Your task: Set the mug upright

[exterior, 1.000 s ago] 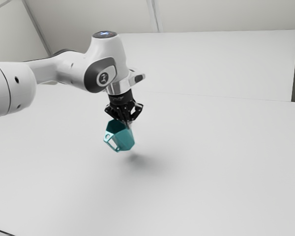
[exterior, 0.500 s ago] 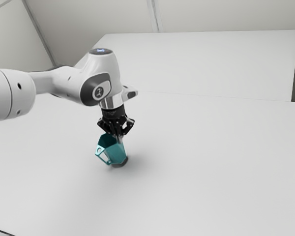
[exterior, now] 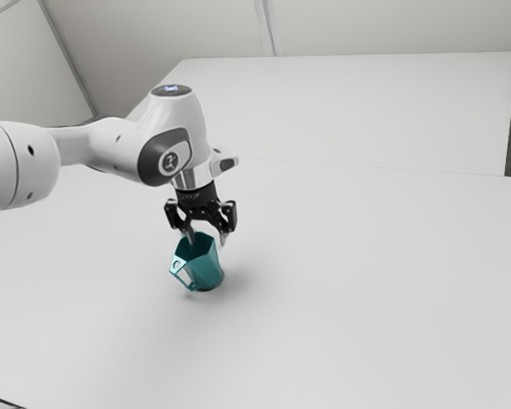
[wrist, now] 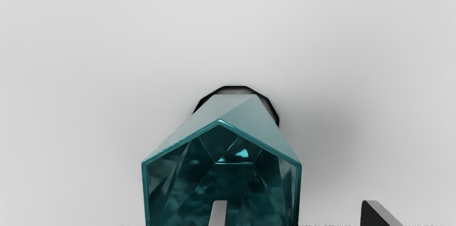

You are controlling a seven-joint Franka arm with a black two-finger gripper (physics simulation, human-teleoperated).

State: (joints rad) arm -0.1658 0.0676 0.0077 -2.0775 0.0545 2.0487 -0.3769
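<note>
My gripper [exterior: 206, 239] points down over the teal faceted mug [exterior: 205, 264] in the exterior view, its fingers spread apart. The mug rests on the table with its base down and mouth up, leaning a little; its handle faces the exterior view's lower left. In the wrist view the mug [wrist: 235, 108] shows its open mouth and dark base edge. The gripper [wrist: 294, 208] is open there: one finger reaches inside the mouth, the other stands outside the wall with a gap.
The white table [exterior: 366, 281] extends around the mug. Behind it stands a pale panel [exterior: 358, 111], and the mug's soft shadow falls on the table.
My hand came down with the mug toward the exterior view's lower left. Since the middle picture the fingers have opened, and the mug has tipped closer to upright, free of their grip.
</note>
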